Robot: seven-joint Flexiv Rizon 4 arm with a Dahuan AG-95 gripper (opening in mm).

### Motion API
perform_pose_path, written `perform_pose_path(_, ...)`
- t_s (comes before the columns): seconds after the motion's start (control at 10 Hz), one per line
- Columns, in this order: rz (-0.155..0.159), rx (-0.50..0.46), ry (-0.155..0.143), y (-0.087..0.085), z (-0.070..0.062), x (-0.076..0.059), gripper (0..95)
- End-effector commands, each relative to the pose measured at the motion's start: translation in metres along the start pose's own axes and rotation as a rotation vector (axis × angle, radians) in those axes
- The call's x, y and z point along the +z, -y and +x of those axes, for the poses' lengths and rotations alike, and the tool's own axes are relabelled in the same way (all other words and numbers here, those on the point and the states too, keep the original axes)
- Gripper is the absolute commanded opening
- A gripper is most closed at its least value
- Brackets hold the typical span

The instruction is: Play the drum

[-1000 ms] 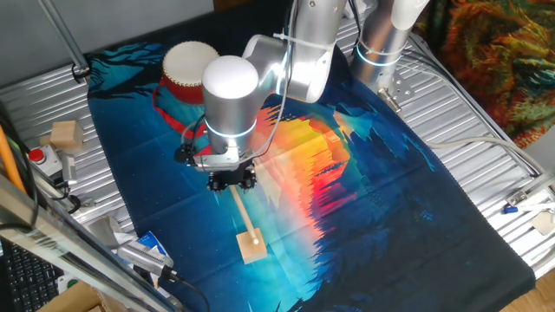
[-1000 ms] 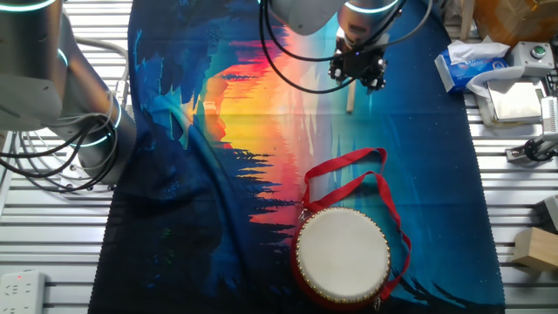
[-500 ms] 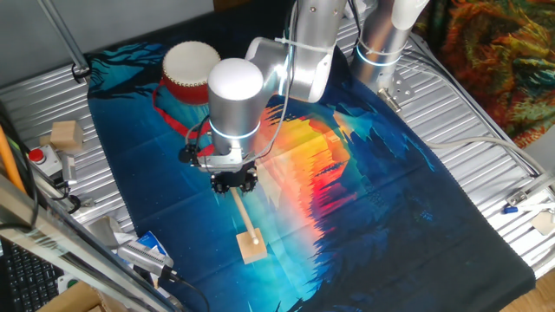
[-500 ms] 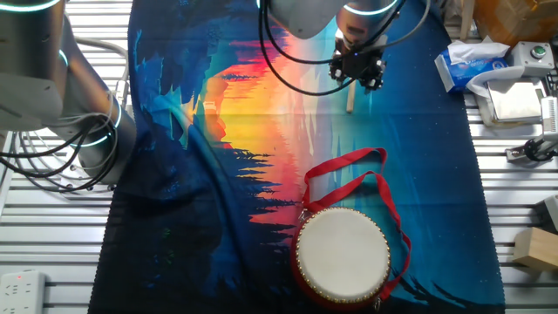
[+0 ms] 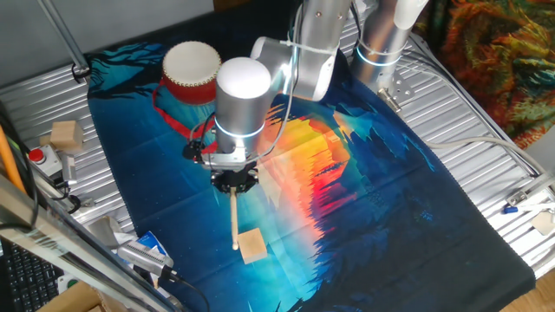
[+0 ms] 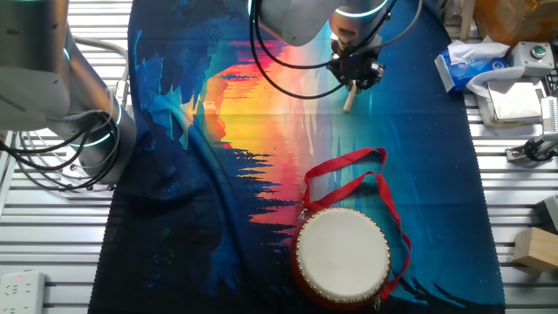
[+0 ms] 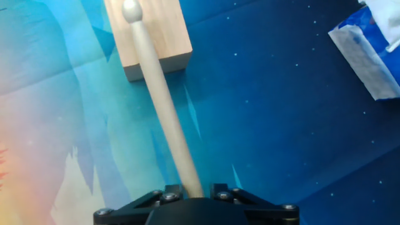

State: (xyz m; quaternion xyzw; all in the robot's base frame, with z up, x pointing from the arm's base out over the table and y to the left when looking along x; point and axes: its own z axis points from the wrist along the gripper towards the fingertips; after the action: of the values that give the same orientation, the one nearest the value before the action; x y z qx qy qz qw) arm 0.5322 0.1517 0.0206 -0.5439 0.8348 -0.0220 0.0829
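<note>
Presently the black two-finger gripper point(image 5: 235, 183) is closed on the butt end of a pale wooden drumstick point(image 5: 234, 220), whose rounded tip hangs over or just beside a small tan wooden block point(image 5: 252, 246) near the desk's front edge; the hand view shows the drumstick point(image 7: 160, 94) running straight out from between the jaws, its tip in line with the block point(image 7: 152, 36).

The small round drum with red sides and a cream-white head point(image 5: 191, 71) stands well apart from the block, at the far corner of the blue-and-orange printed cloth point(image 5: 373, 182); in the other fixed view the drum point(image 6: 342, 254) lies beyond its loose red ribbon strap point(image 6: 353, 174), which is looped on the cloth between drum and gripper point(image 6: 354, 73).

To do this step well, I judge the stick should be lifted clear of the block with the grasp kept firm, carried high over the ribbon so the tip cannot snag, and brought down near the middle of the head.

Around the block: a blue-and-white packet point(image 7: 375, 47) just off the cloth, and a second tan block point(image 5: 65, 134) on the bare grooved metal desk point(image 5: 486, 199). Nothing else stands in the path.
</note>
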Motion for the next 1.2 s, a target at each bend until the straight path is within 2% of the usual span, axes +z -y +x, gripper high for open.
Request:
perform_pose_path(0.1,-0.002,0.03,-0.015,-0.001,0.0,-0.006,0.0)
perform_pose_path(0.5,0.021,0.205,-0.094,-0.002,0.001,-0.019,0.0)
perform_pose_path(0.6,0.017,0.267,-0.11,-0.001,0.005,-0.02,0.0)
perform_pose_path(0.7,0.023,0.352,-0.14,0.0,0.011,-0.023,0.0)
perform_pose_path(0.8,0.014,0.431,-0.169,0.001,0.017,-0.027,0.0)
perform_pose_path(0.9,0.001,0.476,-0.185,0.002,0.02,-0.029,0.0)
perform_pose_path(1.0,-0.032,0.574,-0.224,0.004,0.028,-0.036,0.0)
perform_pose_path(1.1,-0.049,0.645,-0.239,0.006,0.035,-0.041,0.0)
perform_pose_path(1.2,-0.053,0.681,-0.244,0.005,0.039,-0.042,0.0)
